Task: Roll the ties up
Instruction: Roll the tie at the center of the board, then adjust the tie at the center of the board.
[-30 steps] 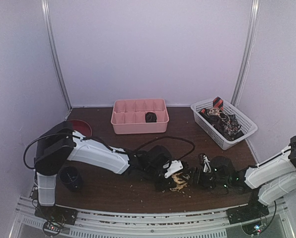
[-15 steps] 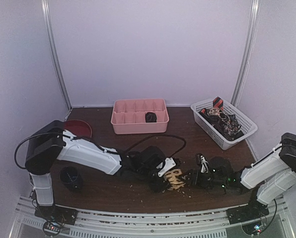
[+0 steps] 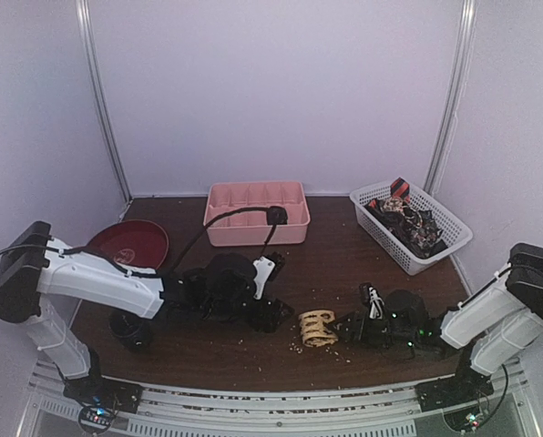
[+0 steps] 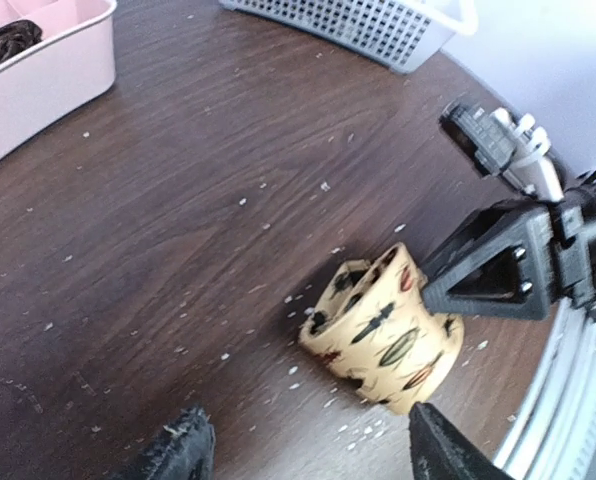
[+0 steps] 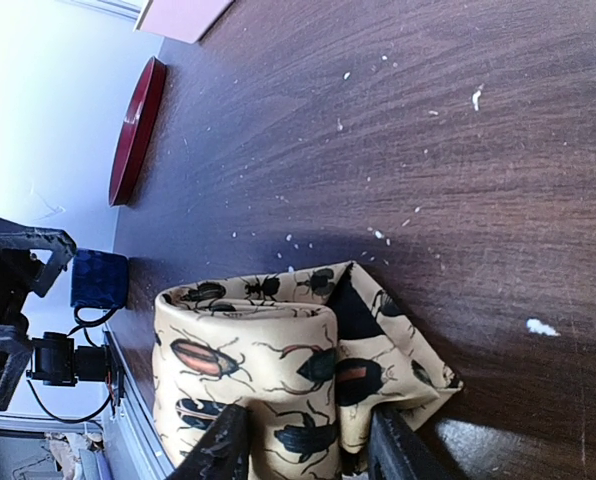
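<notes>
Top view. One tan tie [image 3: 317, 328], rolled, sits on the tabletop [image 3: 253, 264] close to the near edge, a little right of middle. The right hand [image 3: 343, 328] is at its right side. The left hand [image 3: 273, 317] is just to its left, apart from it. A pink tray [image 3: 253, 193] stands at the far edge with one dark roll [image 3: 276, 216] in a near-row compartment toward its right end. A white basket [image 3: 431, 259] sits at the far right corner with a heap of ties [image 3: 406, 221] in it, tangled so I cannot count them. One red plate [image 3: 130, 241] and one dark cup [image 3: 130, 328] are on the left side.

Left wrist. The left hand [image 4: 308, 432] is wide, with nothing between its fingers [image 4: 183, 450]. The tan tie [image 4: 383, 330] lies ahead of it as a loose coil printed with beetles, the right hand [image 4: 458, 290] against its far side. White flecks dot the wood.

Right wrist. The right hand [image 5: 306, 425] is narrowed onto the tan tie [image 5: 268, 360] — a finger on each side of the coil's lower end, and the outer flap bulges toward the right.

Handling, as a judgement: light, soft and smooth fabric — it gives under the fingers and will likely spring open if let go. Best hold is across the coil's flat ends or square over the loose tail, not on one outer layer alone.
</notes>
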Controlling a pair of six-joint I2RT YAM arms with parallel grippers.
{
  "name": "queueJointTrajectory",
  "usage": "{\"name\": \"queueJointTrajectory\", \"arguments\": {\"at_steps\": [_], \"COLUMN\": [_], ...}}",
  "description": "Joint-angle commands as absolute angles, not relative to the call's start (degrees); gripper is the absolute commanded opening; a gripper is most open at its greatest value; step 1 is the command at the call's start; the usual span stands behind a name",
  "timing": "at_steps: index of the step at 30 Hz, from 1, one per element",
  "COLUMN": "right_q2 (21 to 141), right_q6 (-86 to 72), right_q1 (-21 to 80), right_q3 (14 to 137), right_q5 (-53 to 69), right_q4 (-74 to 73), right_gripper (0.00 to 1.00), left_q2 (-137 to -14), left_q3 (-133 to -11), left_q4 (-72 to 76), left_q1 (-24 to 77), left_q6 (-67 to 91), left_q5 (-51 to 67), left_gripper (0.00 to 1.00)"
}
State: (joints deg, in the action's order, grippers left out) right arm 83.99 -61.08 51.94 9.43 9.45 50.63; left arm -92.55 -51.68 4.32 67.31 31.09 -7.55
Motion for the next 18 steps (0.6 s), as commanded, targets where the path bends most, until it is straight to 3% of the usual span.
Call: {"name": "queueJointTrajectory", "arguments": {"at_steps": [1,4,18], "right_q2": [85.41,85.73,88.15], "right_q6": [-60.66,-60.93,-62.46], "right_q1": [52.18,52.18,52.12], "right_q3": [8.93,8.93,8.14], "right_q5": [8.29,8.24,9.88], "right_q4": [49.57,50.30,54.79], "right_gripper": [0.40,0.40,0.39], "left_q2": [-93.02,-94.44,-109.95], "left_q3": [-47.51,-44.01,-40.76], "left_q4": [17.96,28.21,50.10], "left_q1": [65.85,65.49,65.39], "left_q6": [44.76,51.70,67.18], "left_q5": [0.97,2.81,6.45], "left_gripper": [0.68,0.75,0.78]}}
